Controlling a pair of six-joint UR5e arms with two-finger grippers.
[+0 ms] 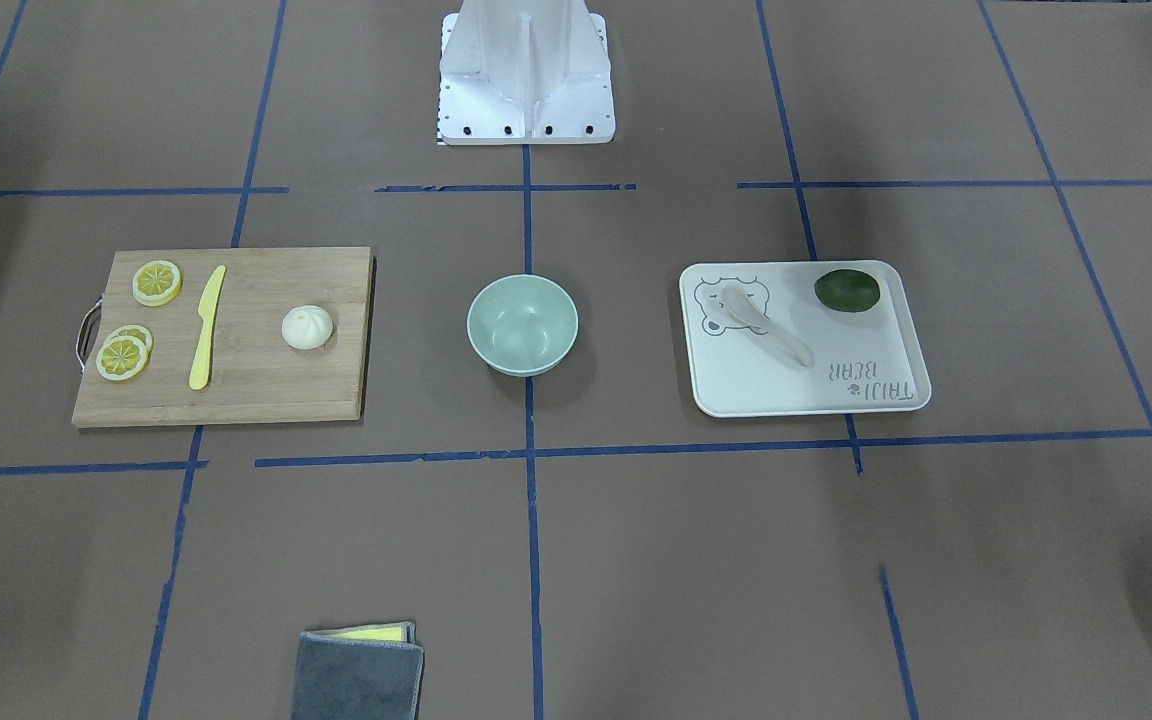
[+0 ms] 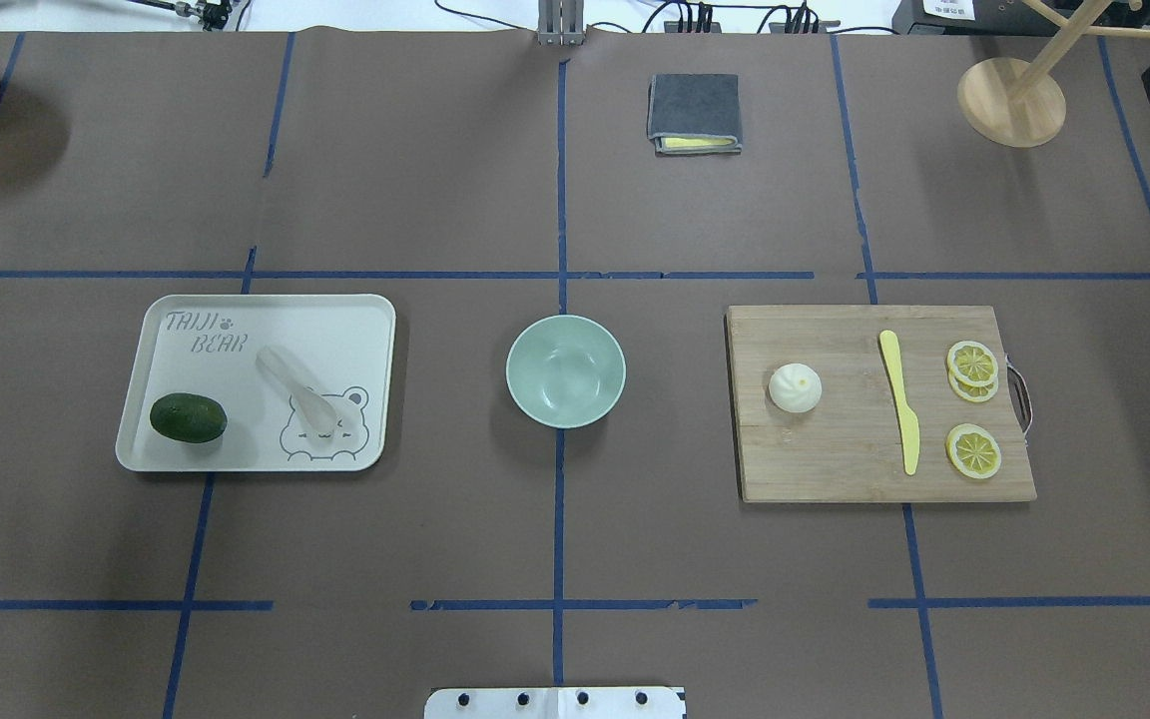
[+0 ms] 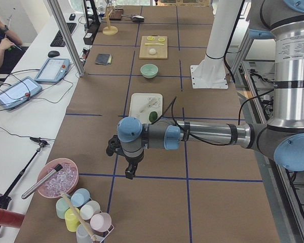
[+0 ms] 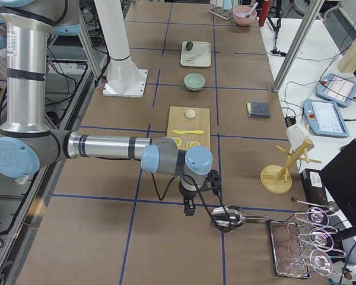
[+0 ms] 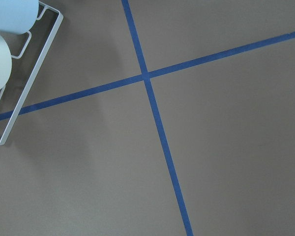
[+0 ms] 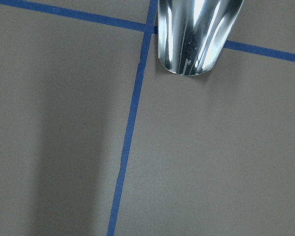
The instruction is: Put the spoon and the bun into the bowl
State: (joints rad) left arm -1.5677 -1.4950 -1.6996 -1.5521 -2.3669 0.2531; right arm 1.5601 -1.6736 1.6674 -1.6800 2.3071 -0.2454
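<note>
The tabletop [image 2: 435, 180] appears whole only in the overhead and front-facing views, while the arms appear only in the side views. The left gripper [image 3: 130, 171] hangs over bare tabletop near a cup rack [image 3: 86, 212]. The right gripper [image 4: 190, 206] hangs at the opposite end, just beside a metal scoop [image 4: 228, 217]. Whether either gripper is wide or narrow cannot be told. The wrist views add only tape lines, the rack edge and the scoop tip. The cutting board [image 2: 835, 449] lies on the robot's right and the tray [image 2: 236, 330] on its left. The bowl [image 2: 565, 371] stands between them. The spoon [image 2: 297, 390] lies diagonally on the tray, and the bun [image 2: 795, 387] sits on the cutting board.
</note>
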